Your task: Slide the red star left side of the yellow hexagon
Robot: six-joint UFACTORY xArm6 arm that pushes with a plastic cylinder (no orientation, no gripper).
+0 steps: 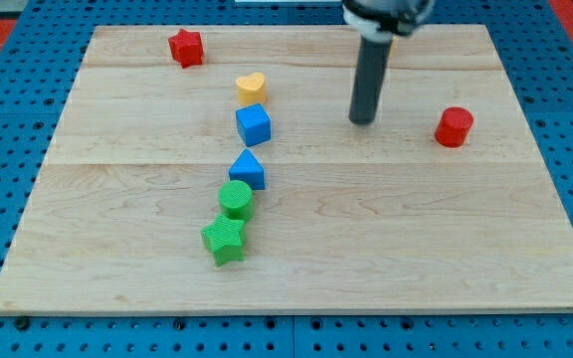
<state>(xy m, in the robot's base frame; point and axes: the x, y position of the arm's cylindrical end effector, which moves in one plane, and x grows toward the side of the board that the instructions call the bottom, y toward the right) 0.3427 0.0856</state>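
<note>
My tip [363,120] rests on a wooden board [416,229], a bare rod holding nothing and touching no block. The red star [186,47] sits far off at its ten o'clock, near the board's top-left corner. A yellow heart [252,88], blue cube [253,124], blue triangle [249,170], green cylinder [236,199] and green star [225,240] line down the middle. A red cylinder [455,127] lies at three o'clock. No containers appear
</note>
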